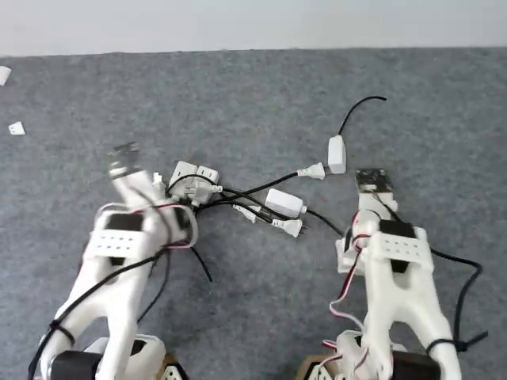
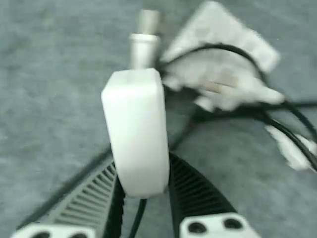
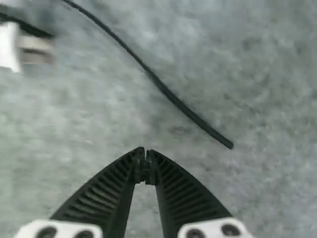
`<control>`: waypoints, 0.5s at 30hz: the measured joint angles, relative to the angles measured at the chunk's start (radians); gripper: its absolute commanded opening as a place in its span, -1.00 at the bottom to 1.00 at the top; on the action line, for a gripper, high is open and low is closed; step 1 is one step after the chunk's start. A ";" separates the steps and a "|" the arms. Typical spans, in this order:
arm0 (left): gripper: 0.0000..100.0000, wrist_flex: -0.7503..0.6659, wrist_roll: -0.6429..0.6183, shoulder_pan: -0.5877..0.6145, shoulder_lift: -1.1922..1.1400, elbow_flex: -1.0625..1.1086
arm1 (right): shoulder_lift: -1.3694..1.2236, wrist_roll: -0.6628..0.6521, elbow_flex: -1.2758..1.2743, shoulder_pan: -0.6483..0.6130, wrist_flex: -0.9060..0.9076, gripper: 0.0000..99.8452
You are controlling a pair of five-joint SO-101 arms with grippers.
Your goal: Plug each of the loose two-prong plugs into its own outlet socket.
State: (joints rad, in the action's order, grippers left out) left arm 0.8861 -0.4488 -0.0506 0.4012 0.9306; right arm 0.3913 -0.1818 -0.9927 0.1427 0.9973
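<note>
Looks like the approach stage of one insertion, nothing seated yet. At the left of the grey felt-covered counter (image 1: 261, 95), left claw (image 2: 143, 171) pinching a white rounded plastic plug (image 2: 136, 129) by its flat sides, prong end (image 2: 143, 34) pointing far, toward the white plastic outlet block (image 2: 218, 59) lying just beyond among tangled black cords (image 2: 277, 116). Apart from the block for now; cannot tell the free socket face from here. Before pushing, turn the wrist to square the prongs to a socket face, then drive straight along the prong line, never at a slant. Go slowly: probably a light block, free to skid on the felt, so consider bracing its far side. Gripped near the cord end of the body, so expect pivoting under load; better to ease off and re-square than to force. Steer clear of the cords to avoid dragging the neighbours along. At the right, right claw (image 3: 143, 153) pressed together on nothing, hovering above bare counter near a thin black cord (image 3: 163, 91) and a white oblong plug (image 1: 337, 154). More loose white plugs (image 1: 285, 203) in the middle, well apart from any socket, waiting their turn.
</note>
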 measured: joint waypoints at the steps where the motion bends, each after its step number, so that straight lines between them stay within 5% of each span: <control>1: -0.97 0.021 0.000 -0.038 0.000 -0.023 | -0.029 -0.002 0.003 0.018 -0.002 -0.98; 10: -0.97 0.075 -0.117 -0.408 -0.011 -0.094 | -0.281 -0.008 0.161 0.043 0.023 -0.98; 15: -0.93 -0.005 -0.157 -0.474 -0.011 -0.006 | -0.295 -0.008 0.180 0.055 0.034 -0.98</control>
State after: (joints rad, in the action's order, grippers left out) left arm 0.8815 -0.6053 -0.5247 0.3905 0.9244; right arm 0.0967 -0.1895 -0.8132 0.1979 1.0311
